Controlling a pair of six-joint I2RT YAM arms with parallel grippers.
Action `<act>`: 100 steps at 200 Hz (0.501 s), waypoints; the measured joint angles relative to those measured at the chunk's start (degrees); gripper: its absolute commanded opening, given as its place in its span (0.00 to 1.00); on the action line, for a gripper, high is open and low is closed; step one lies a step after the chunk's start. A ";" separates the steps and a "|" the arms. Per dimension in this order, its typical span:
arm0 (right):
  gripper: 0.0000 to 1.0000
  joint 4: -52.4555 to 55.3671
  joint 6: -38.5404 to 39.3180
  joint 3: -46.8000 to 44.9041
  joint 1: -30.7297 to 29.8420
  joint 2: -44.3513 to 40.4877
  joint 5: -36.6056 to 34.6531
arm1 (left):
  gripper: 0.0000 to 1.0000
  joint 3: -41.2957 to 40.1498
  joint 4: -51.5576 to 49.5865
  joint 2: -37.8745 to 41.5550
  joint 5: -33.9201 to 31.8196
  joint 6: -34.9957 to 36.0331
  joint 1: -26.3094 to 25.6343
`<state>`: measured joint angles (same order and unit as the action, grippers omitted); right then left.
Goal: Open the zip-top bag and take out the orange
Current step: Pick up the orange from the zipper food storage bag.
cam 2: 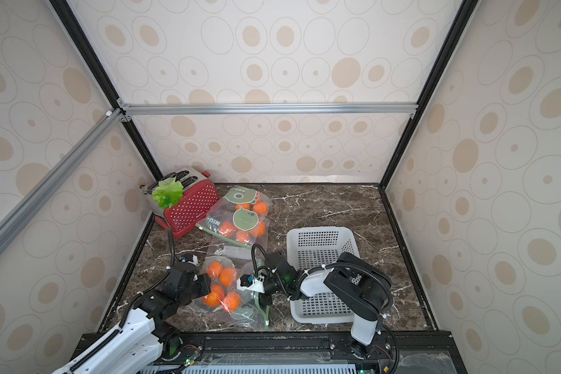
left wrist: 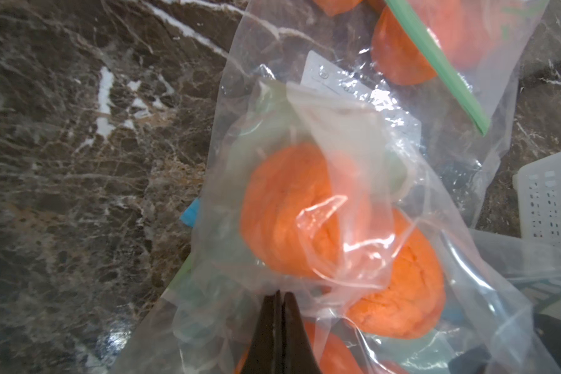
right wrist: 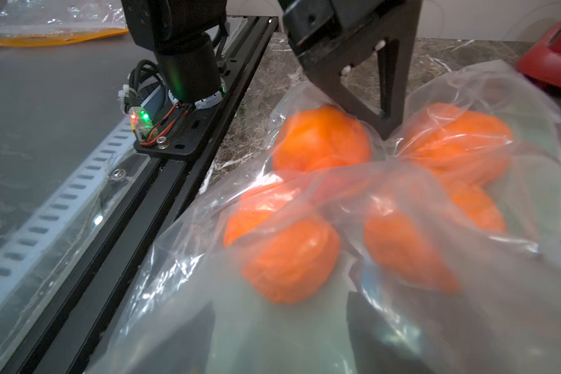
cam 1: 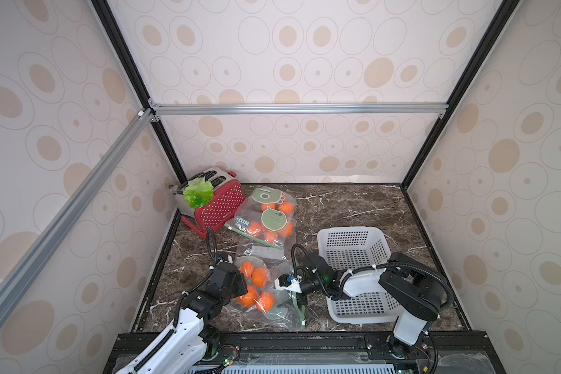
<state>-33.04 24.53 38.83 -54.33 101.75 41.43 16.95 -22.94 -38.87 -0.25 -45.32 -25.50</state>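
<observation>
1. Several oranges [cam 1: 259, 276] sit inside the zip-top bag [cam 1: 280, 268] on the desk [cam 1: 353, 207].
2. Left claw [left wrist: 280, 296], clamped tight on film, anchors the bag.
3. Right claw [right wrist: 280, 304] stands wide at its mouth, probably to reach in.

Dark marble desk [cam 1: 353, 207]. On it lie a red toaster [cam 1: 221, 207], a printed bag [cam 1: 268, 215], a zip-top bag [cam 1: 280, 311] holding oranges [cam 1: 259, 276], and a white basket [cam 1: 350, 230].

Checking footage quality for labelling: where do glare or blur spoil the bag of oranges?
Left wrist view: glare streaks across the zip-top bag, oranges readable. Right wrist view: nearest oranges soft, out of focus. Both top views: evenly lit, bag sharp.
</observation>
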 measured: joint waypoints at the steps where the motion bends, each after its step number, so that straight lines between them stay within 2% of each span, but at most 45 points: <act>1: 0.73 -0.04 0.02 0.00 -0.02 0.04 0.00 | 0.00 -0.11 0.00 0.13 -0.02 -0.04 0.00; 47: 0.78 -7.28 -3.45 1.03 -1.33 3.34 -1.03 | 0.00 -2.12 1.11 1.95 -0.07 -1.38 0.00; 100: 0.78 -4.90 -2.95 3.72 -3.15 5.81 0.33 | 0.00 -3.10 3.65 1.05 0.11 -2.10 0.00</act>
<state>-37.93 21.58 42.54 -57.47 107.57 41.76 13.85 -19.29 -37.82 -0.14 -47.42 -25.50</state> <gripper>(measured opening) 0.779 0.043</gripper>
